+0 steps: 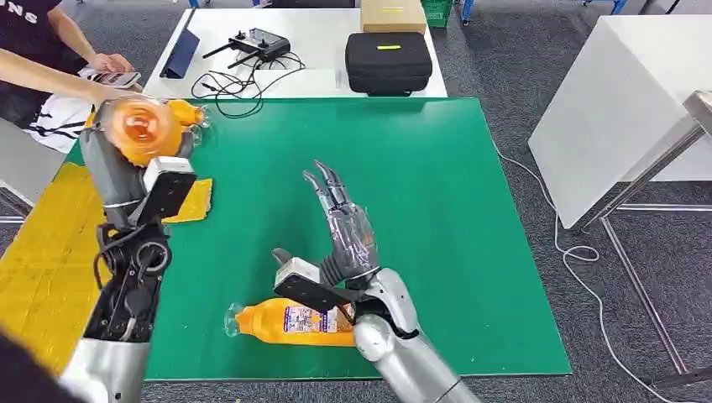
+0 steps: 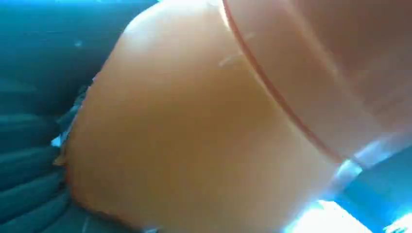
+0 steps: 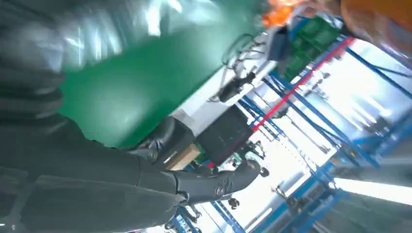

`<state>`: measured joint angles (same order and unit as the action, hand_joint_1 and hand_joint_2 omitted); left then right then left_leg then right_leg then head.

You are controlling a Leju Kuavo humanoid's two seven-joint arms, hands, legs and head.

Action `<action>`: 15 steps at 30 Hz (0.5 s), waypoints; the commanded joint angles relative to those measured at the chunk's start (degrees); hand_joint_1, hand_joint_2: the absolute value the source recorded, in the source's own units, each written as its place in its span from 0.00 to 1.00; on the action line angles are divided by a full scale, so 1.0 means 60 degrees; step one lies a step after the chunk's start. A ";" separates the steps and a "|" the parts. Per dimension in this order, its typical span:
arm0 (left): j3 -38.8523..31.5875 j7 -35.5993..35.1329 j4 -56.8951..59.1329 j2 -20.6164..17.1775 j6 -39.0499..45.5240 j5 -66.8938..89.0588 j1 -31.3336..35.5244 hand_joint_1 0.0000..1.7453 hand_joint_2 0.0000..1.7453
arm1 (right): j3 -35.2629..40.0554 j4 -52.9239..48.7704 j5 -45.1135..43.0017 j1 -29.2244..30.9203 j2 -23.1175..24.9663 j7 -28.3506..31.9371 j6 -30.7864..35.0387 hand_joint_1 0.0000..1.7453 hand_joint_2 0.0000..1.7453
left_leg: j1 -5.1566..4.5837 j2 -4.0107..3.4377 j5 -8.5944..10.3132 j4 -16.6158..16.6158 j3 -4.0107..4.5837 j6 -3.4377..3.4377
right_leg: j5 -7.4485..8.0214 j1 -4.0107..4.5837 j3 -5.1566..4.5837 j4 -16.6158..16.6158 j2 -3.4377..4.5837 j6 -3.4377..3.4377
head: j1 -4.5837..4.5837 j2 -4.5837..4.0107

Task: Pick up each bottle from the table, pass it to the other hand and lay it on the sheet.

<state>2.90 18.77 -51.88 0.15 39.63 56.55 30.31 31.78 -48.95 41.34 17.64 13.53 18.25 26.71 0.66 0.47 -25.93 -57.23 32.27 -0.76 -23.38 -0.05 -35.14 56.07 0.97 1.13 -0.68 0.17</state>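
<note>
My left hand point(image 1: 107, 168) is raised over the table's far left corner and grips an orange bottle point(image 1: 144, 126), whose clear cap faces my head camera. The same bottle point(image 2: 194, 136) looms close and blurred in the left wrist view. A second orange bottle point(image 1: 294, 323), with a printed label, lies on its side on the green table point(image 1: 453, 210) near the front edge, partly under my right wrist. Above the table's middle my right hand point(image 1: 344, 222) is open, its fingers point(image 3: 214, 182) stretched out and holding nothing. The yellow sheet point(image 1: 42, 252) lies along the left side.
Behind the green table a white table point(image 1: 327, 80) carries a black case point(image 1: 388, 61), a remote controller point(image 1: 256, 44) with cables and a cardboard box point(image 1: 392, 14). A person point(image 1: 50, 59) sits at the far left. Another white table point(image 1: 621, 101) stands at the right.
</note>
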 commanded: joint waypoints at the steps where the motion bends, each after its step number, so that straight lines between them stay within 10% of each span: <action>1: 0.3484 -0.5263 0.3199 -0.3673 0.0062 0.5575 0.1314 1.00 1.00 | 0.0194 -0.1545 -0.0755 -0.0406 -0.0940 0.0287 -0.0095 0.00 0.00 | 0.0004 -0.0082 -0.0032 0.0021 -0.0095 0.0005 | -0.0010 0.0008 0.0066 -0.0013 0.0054 -0.0002 | -0.0004 0.0000; 5: 0.4569 -0.5517 0.6281 -0.3774 -0.0085 0.5575 0.2242 1.00 1.00 | 0.0190 -0.1243 -0.0799 -0.0492 -0.1056 0.0279 -0.0386 0.00 0.00 | 0.0008 -0.0052 -0.0014 0.0027 -0.0085 0.0009 | -0.0005 0.0015 0.0052 -0.0016 0.0027 -0.0031 | -0.0011 0.0000; 15: 0.3597 -0.5655 0.6689 -0.3724 -0.2347 0.4896 0.1558 1.00 1.00 | 0.1227 -0.0070 0.0571 -0.0312 -0.1374 -0.1084 -0.2126 0.00 0.00 | 0.0012 -0.0099 -0.0027 0.0025 -0.0091 0.0016 | -0.0013 0.0015 0.0050 -0.0013 0.0075 -0.0031 | -0.0004 0.0000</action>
<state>23.26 -15.17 -21.48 -22.30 32.02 88.98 37.83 33.09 -55.82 40.48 13.37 8.09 15.80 19.93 0.66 -0.12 -25.92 -57.22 32.30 -0.66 -23.26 -0.06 -35.42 56.12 1.64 0.91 -0.70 0.17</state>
